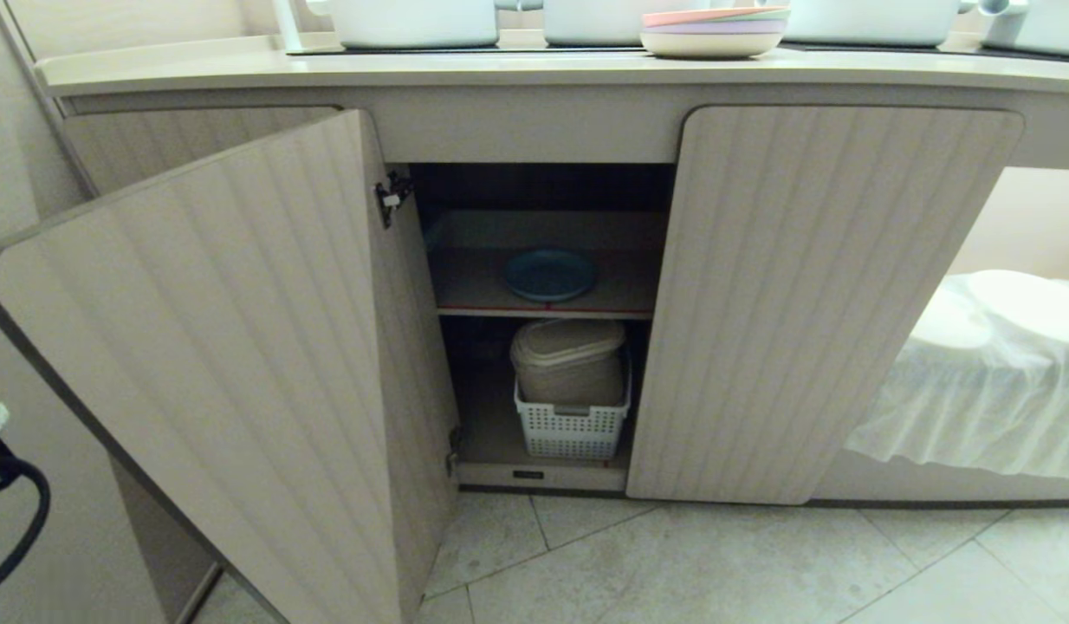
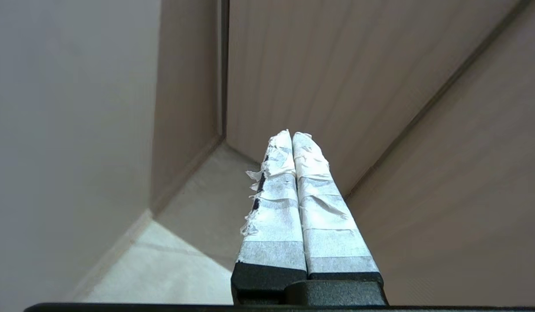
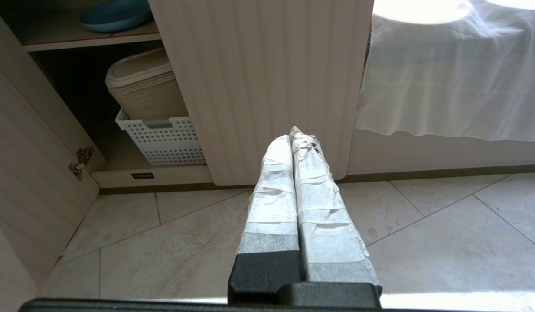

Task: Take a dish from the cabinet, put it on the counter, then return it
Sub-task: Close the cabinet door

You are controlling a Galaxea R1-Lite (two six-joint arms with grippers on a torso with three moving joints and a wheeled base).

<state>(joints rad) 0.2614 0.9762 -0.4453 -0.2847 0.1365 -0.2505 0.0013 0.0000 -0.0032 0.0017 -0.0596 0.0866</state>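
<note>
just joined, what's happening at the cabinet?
Nothing is held. The round matte blue dish sits on the inner shelf of the beige fluted cabinet, whose left door is open. The left gripper is shut, near that door's outer face; the right gripper is shut, in front of the closed right door.

Pale tiled floor (image 1: 716, 563), white draped cloth (image 1: 976, 390).

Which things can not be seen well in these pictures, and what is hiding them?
- Head view: cabinet interior behind the shut right door, hidden.
- Head view: white pots on the counter, cut off by the top edge.
- Both views: contents of the beige container in the white basket, covered by its lid.
- Right wrist view: blue dish, cropped by the top edge.
</note>
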